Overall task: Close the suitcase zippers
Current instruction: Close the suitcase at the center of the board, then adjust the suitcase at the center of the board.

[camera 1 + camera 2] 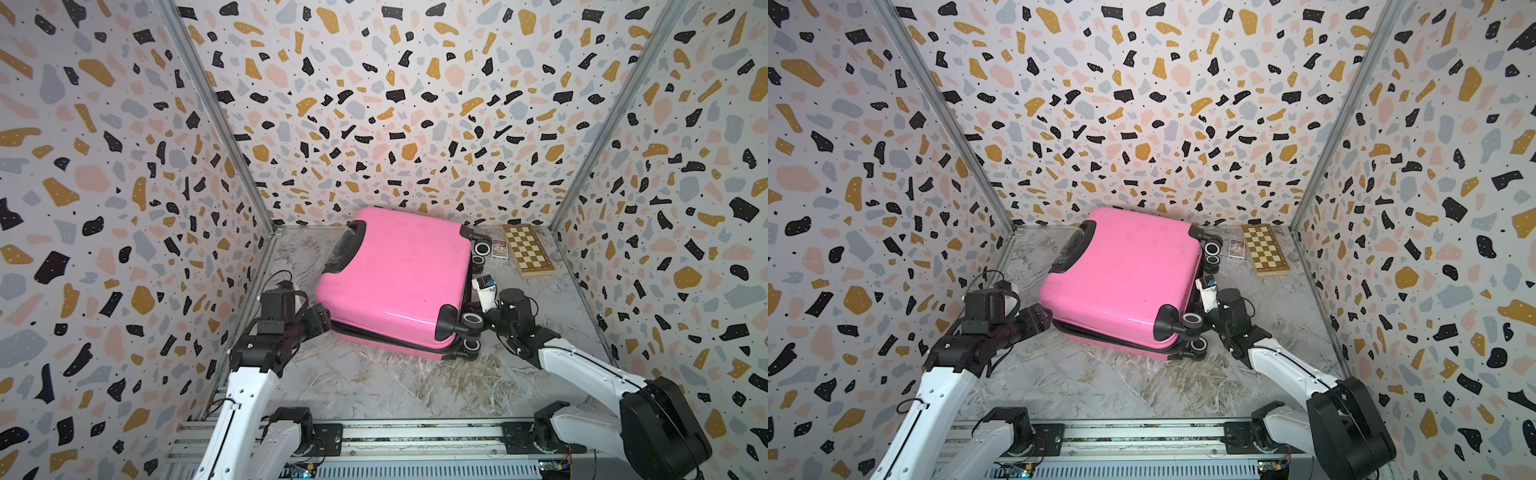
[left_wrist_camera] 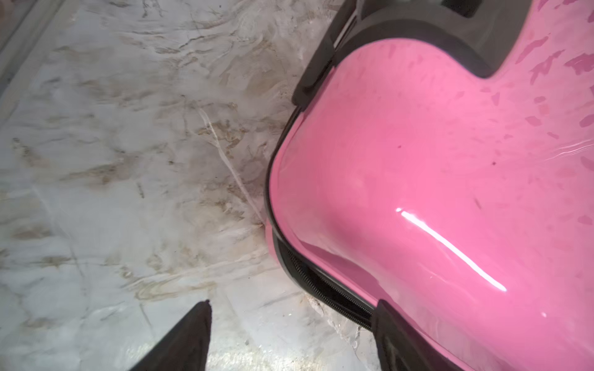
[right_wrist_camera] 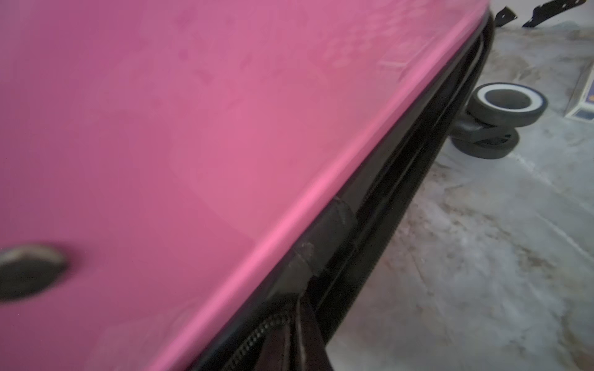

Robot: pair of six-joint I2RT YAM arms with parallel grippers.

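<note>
Table: grey marbled table [image 1: 374,386], enclosed by terrazzo-patterned walls [image 1: 104,187].
Suitcase: small bright pink hard-shell suitcase [image 1: 399,270] [image 1: 1121,274] lay flat towards the back of the table. Its black handle recess [image 1: 347,253] faced the left arm's side and its black-and-white wheels [image 1: 472,320] the right arm's side.
Zipper band: narrow black zipper band [image 2: 324,292] ran round the seam between the two pink halves. Along the near edge the halves stood slightly apart, a dark gap in both top views [image 1: 386,338] [image 1: 1113,338]. Teeth lay exposed at the near-left corner.
Left jaws: spread wide at the suitcase's near-left corner, pinching nothing. In the left wrist view one black finger [image 2: 189,334] hung over bare table and the other [image 2: 395,334] lay against the pink shell beside the zipper band.
Right jaws: pressed together at the zipper band on the wheel side. The right wrist view showed dark fingers [image 3: 305,321] at the band. Whether a pull tab sat between them could not be told.
Chessboard: wooden chessboard with brown and cream squares [image 1: 528,249] [image 1: 1264,249] lay in the back right corner.
Small box: small printed box [image 1: 499,249] [image 1: 1236,248] lay between the far wheels and the chessboard, just beside the board. Its print was too small to read.
Wrist label: white block on the right wrist carried a blue patch [image 1: 486,284]; lettering illegible.
</note>
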